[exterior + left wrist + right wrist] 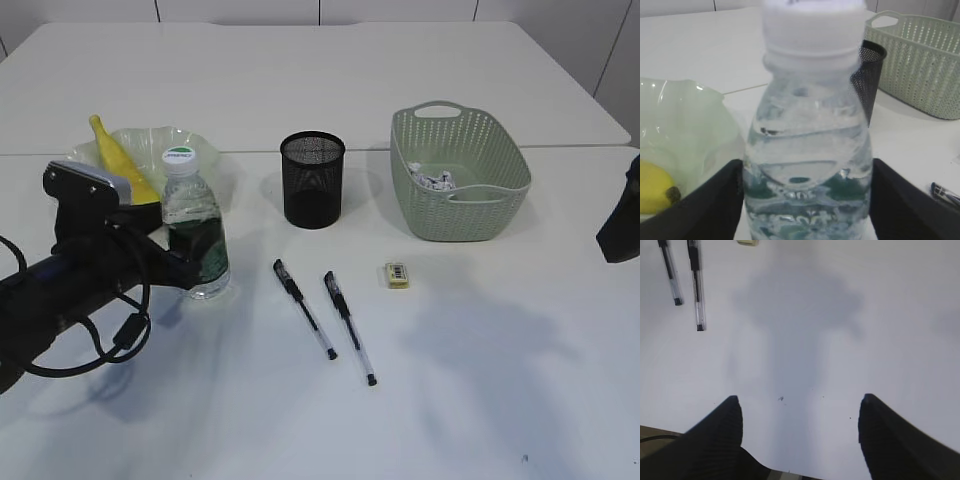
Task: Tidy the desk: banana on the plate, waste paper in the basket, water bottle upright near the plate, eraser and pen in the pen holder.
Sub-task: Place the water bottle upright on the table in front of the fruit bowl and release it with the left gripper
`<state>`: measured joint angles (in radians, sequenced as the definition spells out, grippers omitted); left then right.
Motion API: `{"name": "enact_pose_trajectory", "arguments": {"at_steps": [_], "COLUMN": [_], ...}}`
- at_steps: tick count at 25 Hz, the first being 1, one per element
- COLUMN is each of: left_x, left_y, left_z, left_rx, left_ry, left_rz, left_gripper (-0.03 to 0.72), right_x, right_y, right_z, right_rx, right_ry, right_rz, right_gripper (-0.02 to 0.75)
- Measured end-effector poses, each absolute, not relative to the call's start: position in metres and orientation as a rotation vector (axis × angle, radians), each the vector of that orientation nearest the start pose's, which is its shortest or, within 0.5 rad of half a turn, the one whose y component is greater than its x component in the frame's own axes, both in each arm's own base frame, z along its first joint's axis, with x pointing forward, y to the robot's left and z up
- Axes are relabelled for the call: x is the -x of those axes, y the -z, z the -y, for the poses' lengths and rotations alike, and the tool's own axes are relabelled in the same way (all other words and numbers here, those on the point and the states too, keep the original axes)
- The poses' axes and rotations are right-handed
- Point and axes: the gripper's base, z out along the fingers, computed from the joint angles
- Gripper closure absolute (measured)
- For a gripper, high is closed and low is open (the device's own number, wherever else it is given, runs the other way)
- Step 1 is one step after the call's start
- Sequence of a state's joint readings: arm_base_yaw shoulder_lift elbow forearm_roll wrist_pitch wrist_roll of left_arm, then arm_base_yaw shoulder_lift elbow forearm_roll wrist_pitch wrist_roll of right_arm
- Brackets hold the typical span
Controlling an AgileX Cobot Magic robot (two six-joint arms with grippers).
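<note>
- Two pens (304, 308) (349, 326) and eraser (397, 275) loose on tabletop (480, 360), at 6 o'clock of pen holder (313, 179).
- Left pincer (807, 200) open around upright water bottle (194, 228) — plate (200, 150) with banana (118, 160) at its 11 o'clock.
- Right pincer (800, 435) spread wide, holding nothing.
- Waste paper (434, 180) in basket (460, 215).

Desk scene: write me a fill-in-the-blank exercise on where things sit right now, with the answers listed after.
1. The banana lies on the ____.
2. The water bottle stands upright between the fingers of the ____ gripper.
3. The crumpled paper sits inside the ____.
4. Two pens and the eraser lie on the table, not in the black mesh ____.

Answers: plate; left; basket; pen holder
</note>
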<state>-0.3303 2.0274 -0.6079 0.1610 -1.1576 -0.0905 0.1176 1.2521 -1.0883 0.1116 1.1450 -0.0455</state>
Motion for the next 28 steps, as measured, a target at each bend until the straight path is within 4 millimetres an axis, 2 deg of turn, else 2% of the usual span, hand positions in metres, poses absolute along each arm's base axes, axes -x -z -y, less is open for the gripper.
{"name": "enact_pose_trajectory", "arguments": {"at_steps": [16, 22, 28], "left_x": [-0.305, -0.301, -0.296], "left_y": [-0.143, -0.176, -0.197], "left_z": [0.118, 0.117, 0.111], "left_rx": [-0.363, -0.353, -0.325], "left_ry": [0.389, 0.391, 0.359], "left_rz": [-1.619, -1.521, -1.555], "left_gripper": [0.153, 0.153, 0.153], "right_x": [-0.229, -0.23, -0.232], "right_y": [-0.321, -0.322, -0.322], "right_z": [-0.037, -0.037, -0.037], "right_rx": [0.186, 0.184, 0.18], "right_ry": [-0.176, -0.176, -0.175], "right_rz": [-2.781, -2.768, -2.743], "right_gripper": [0.202, 0.202, 0.202]}}
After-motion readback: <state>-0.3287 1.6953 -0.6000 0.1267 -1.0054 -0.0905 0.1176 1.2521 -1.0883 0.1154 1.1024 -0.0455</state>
